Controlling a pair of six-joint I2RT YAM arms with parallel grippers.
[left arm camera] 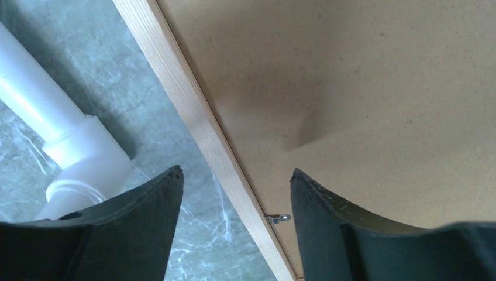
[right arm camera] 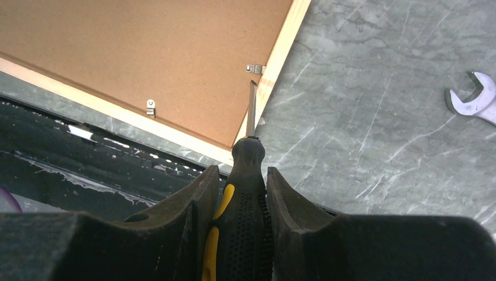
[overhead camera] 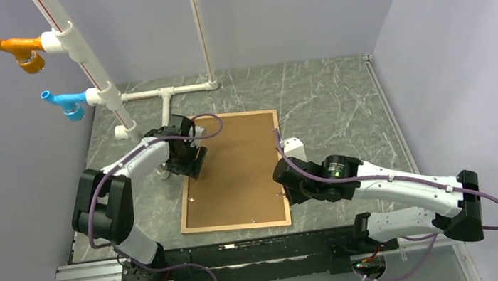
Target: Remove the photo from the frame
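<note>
The light-wood frame [overhead camera: 235, 226] lies face down on the marbled table, and the photo's plain brown back [overhead camera: 235, 171] fills it; the printed side is hidden. My left gripper [overhead camera: 191, 163] hangs open over the frame's left moulding [left arm camera: 193, 111], one finger over the table and one over the brown back [left arm camera: 362, 88], a small metal clip [left arm camera: 279, 219] between them. My right gripper [overhead camera: 285, 192] is shut on a black-and-yellow screwdriver [right arm camera: 245, 199]. Its blade tip lies at the clip [right arm camera: 255, 69] on the frame's right moulding [right arm camera: 281, 47].
A white pipe structure [overhead camera: 154, 95] with orange and blue fittings stands at the far left, one foot [left arm camera: 70, 140] close beside the left gripper. A second clip [right arm camera: 151, 106] sits on the near moulding. A wrench [right arm camera: 476, 99] lies right of the frame. A black rail [right arm camera: 88, 158] runs along the near edge.
</note>
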